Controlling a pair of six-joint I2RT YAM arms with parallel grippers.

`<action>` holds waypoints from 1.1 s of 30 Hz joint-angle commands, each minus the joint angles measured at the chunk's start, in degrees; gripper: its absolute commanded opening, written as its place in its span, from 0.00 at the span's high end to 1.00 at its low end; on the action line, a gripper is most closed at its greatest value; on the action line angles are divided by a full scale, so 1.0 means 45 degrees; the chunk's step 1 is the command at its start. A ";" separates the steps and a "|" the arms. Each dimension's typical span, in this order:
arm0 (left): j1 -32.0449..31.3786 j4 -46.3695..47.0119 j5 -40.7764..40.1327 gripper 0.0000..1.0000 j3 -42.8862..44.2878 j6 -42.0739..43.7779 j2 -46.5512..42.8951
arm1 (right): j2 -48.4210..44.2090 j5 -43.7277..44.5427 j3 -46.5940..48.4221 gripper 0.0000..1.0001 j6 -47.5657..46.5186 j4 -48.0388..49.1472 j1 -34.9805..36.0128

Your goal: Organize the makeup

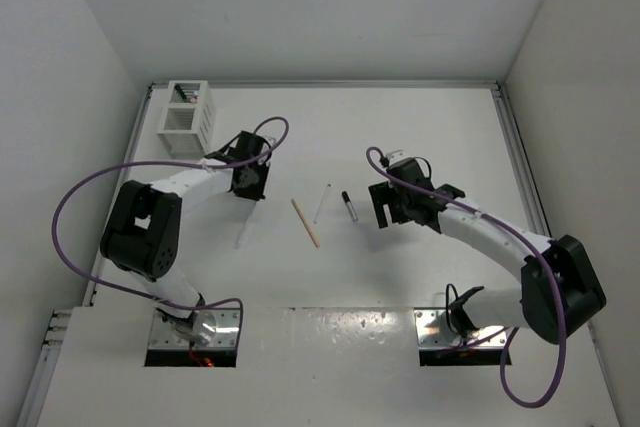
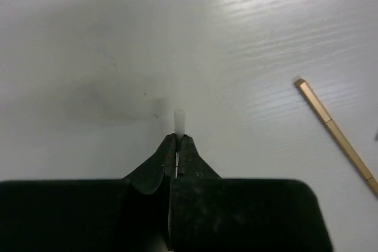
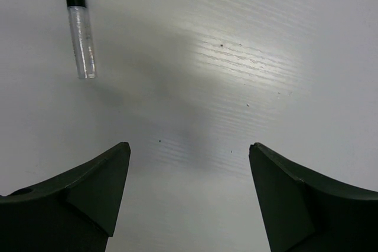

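Lying loose are three sticks [image 1: 305, 222]; left tool [image 2: 178, 140] clamps one white stick [image 2: 179, 121], right tool [image 3: 189, 149] gapes empty.

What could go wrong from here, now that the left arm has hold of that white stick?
The left pincer pinches the white stick at its fingertips, so it may swivel or slip out on the way to the slatted box. The black stick lies off to the side of the open right pincer, so closing there would likely catch nothing.
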 commanded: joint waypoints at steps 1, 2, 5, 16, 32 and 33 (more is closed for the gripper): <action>0.0179 0.0077 0.0680 1.00 0.0904 0.0535 -0.0779 | 0.0216 -0.0815 0.0675 0.18 -0.0498 0.1015 0.0063; 0.0314 0.0077 0.0682 1.00 0.1156 0.0651 -0.0915 | 0.0353 -0.0875 0.0715 0.18 -0.0575 0.1016 0.0024; 0.0451 0.0077 0.0954 1.00 0.1665 0.0768 -0.1033 | 0.0645 -0.1031 0.0930 0.18 -0.0693 0.1250 0.0024; 0.2615 0.3366 -0.0506 1.00 0.5963 0.2682 -0.1813 | 0.1876 -0.2397 0.2335 0.18 -0.1259 0.2246 -0.0054; 0.6800 1.3802 0.0424 1.00 0.2586 0.1885 -0.1035 | 0.4318 -0.2653 0.5967 0.19 -0.1826 0.2092 -0.0074; 0.6800 1.4059 0.0428 1.00 0.2585 0.1728 -0.0743 | 0.4435 -0.2653 0.6182 0.19 -0.1845 0.2033 -0.0054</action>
